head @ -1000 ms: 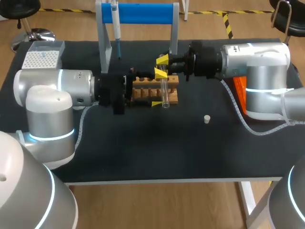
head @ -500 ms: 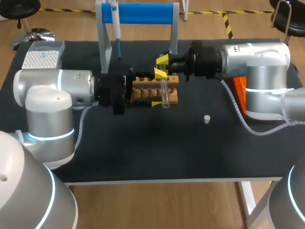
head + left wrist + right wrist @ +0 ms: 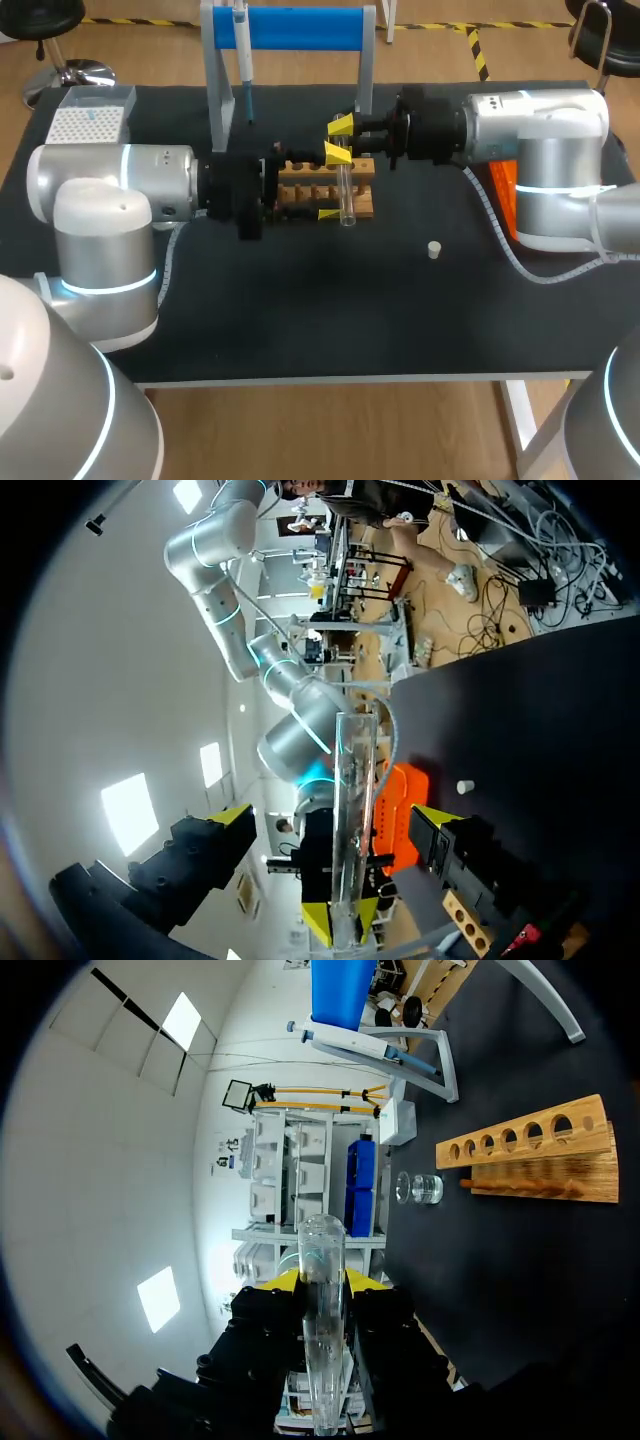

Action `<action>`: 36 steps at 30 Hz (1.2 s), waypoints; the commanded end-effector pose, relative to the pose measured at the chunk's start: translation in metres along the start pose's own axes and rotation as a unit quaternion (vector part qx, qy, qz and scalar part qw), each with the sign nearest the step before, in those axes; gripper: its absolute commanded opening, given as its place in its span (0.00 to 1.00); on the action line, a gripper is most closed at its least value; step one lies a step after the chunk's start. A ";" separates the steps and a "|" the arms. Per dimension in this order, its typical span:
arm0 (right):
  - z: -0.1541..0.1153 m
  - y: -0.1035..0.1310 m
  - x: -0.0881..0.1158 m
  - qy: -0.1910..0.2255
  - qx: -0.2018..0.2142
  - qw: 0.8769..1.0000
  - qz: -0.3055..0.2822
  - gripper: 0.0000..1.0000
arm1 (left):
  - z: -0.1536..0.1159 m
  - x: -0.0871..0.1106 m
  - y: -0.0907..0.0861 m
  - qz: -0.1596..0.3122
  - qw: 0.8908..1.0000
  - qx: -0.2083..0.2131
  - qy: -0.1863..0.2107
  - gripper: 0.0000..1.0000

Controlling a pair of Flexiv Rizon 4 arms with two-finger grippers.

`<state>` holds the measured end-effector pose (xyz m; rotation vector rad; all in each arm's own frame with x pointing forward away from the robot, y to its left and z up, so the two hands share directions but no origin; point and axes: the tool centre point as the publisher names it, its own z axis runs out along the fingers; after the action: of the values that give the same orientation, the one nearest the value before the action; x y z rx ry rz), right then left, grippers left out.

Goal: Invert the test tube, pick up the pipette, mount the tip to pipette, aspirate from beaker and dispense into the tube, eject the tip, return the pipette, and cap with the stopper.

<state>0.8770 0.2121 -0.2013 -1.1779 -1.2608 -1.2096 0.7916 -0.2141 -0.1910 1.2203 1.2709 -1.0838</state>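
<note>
- Test tube (image 3: 353,780) is out of the rack (image 3: 305,188) and in the air by the rack's right end. My right hand (image 3: 324,1280) is clamped on it near 1 end, gripping from 2 opposite sides.
- My left hand (image 3: 333,818) is spread wide. The tube runs between its 2 fingers (image 3: 232,822) and touches neither.
- Both wrists look rolled onto their sides, so I read the tube as lying roughly level, not upright. I can't tell which end is the mouth.
- Handling, my read: clear, thin-walled and apparently empty, so very light and rigid.
- The smooth round wall should be slippery and free to pivot in a 2-point pinch.
- Brittle if it's glass, so go easy on squeeze force and keep it from knocking the rack.
- Where to grip: I'd close the left hand on the free length near the middle, clear of the right hand and square across the wall.
- A mid-length hold should keep the swing small for the invert and leave the ends free for seating in a rack hole.
- I'd keep the right hand on until the left has a firm hold.
- Stopper (image 3: 434,249) sits alone on the tabletop (image 3: 300,320), well apart from the tube. Pipette (image 3: 243,60) hangs on its stand (image 3: 290,28), untouched.
</note>
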 end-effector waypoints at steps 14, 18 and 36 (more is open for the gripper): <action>0.001 0.000 0.001 -0.002 0.000 1.000 0.000 0.00 | 0.008 0.005 -0.003 0.007 1.000 -0.027 -0.008 1.00; 0.001 0.000 0.001 -0.002 0.000 1.000 0.000 0.00 | 0.010 0.006 -0.002 0.005 1.000 -0.028 -0.004 1.00; 0.001 0.000 0.001 -0.002 0.000 1.000 0.000 0.00 | 0.012 0.005 0.003 -0.005 1.000 -0.030 0.002 0.55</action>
<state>0.8769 0.2123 -0.2013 -1.1776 -1.2609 -1.2096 0.7960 -0.2234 -0.1981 1.1706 1.3002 -1.0450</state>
